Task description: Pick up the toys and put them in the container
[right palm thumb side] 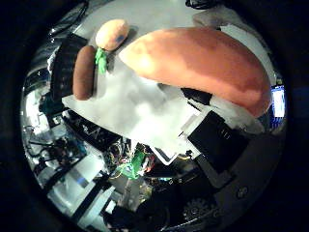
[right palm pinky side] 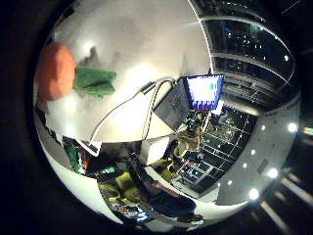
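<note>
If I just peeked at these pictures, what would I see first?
You'd spot the big orange carrot toy first: it fills much of the thumb side view, so it is very close to the palm, with parts of the hand right beside it. Its green leafy top shows over the white table. Farther off on the table lie a tan toy and a brown toy.

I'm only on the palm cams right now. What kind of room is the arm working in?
Probably a lab or office workspace at night. A white table holds plush toys, including a carrot toy. A lit computer screen stands at the table's edge, with dark windows and ceiling lights around.
</note>
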